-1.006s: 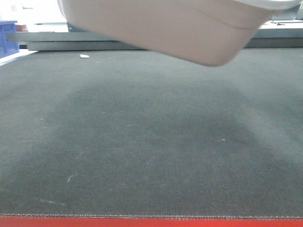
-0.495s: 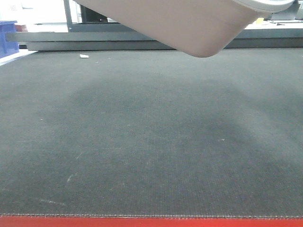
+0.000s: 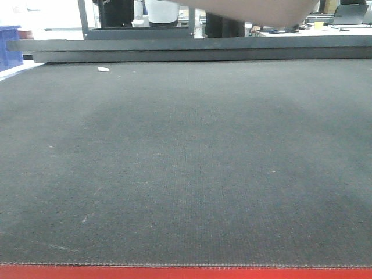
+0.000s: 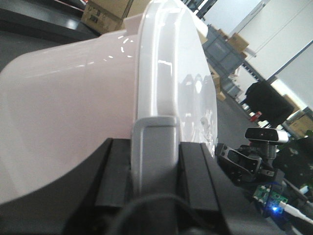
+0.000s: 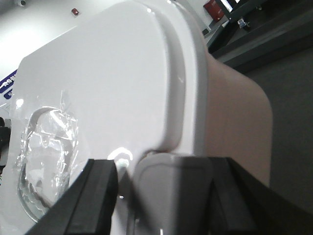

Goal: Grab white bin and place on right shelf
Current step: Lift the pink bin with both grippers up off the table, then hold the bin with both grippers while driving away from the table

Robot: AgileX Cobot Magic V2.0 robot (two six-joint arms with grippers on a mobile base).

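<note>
- white bin (image 3: 256, 10): front view catches only its pale underside, at the top edge of the frame, right of centre. It is off the counter (image 3: 186, 174), with nothing under it.
- Left wrist view: the bin (image 4: 63, 112) lies tipped on its side, with the pinkish tub wall to the left and the white lid (image 4: 195, 93) facing right. The lid rim runs up the middle of the frame.
- Right wrist view: the lid (image 5: 98, 83) fills the left of the frame. Its handle recess (image 5: 46, 156) shows crinkled clear film. The tub wall (image 5: 234, 117) is to the right.
- left tool (image 4: 154, 161): black fingers (image 4: 115, 176) are closed in on a grey clip (image 4: 154, 132) at the bin's rim, one on each side and touching it. The bin is gripped there.
- right tool (image 5: 164, 196): black fingers (image 5: 95, 196) flank a second grey clip (image 5: 171, 181) on the lid rim, clamped about it. A thin strip of the white lid shows beside the finger on the frame's left.
- Counter: dark grey woven mat, scuffed, with a red strip (image 3: 186, 273) along the near edge.
- A small white scrap (image 3: 103, 68) lies far back on the left of the mat.
- A grey metal rail (image 3: 192, 49) runs along the far edge.
- A blue crate (image 3: 10, 46) sits at the far left, beyond the mat.
- Cardboard boxes (image 4: 105, 12) show behind the bin in the left wrist view.
- A black camera unit (image 4: 264, 133) stands at the right of that view, with a blue light (image 4: 274, 210) below it.
</note>
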